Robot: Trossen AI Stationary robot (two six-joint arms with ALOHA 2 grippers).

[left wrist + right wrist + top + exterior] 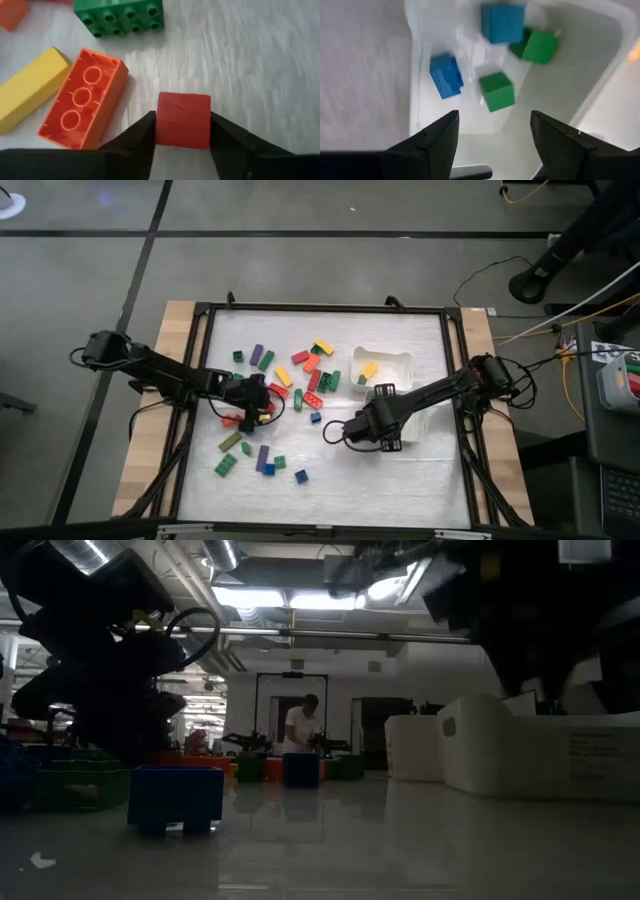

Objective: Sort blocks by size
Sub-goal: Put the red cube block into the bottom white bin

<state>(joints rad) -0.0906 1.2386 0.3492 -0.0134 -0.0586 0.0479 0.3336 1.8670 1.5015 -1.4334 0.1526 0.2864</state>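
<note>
Left gripper (182,131) down at the table surface, fingers pinching a small red cube (183,120) from both sides; each pad sits flat on a cube face. Judged step: picking up this short block for sorting. The grip looks centred, so a straight vertical lift should keep it from twisting out.

Just beside the cube lies an orange bar (81,100) upside down, hollow underside showing, and touching that a yellow bar (29,87). A green studded brick (122,17) lies a little farther on. Hazard as I judge it: the finger on the orange bar's side has little clearance, so any sideways drag would nudge the bar. Lift before translating.

High view: the left gripper (258,402) works in the left part of the scatter of blocks (300,370) on the white mat; more lie below it toward the front edge.

Right gripper (492,137) hovers above a clear tray (415,75), fingers spread and empty. Inside the tray are two blue cubes (446,75) and two green cubes (496,90), all short ones, so this appears to be the small-block bin and the likely destination for the red cube. A second white tray (400,362) farther back holds a yellow bar (369,369).

Carry path should clear the right arm over the tray.
</note>
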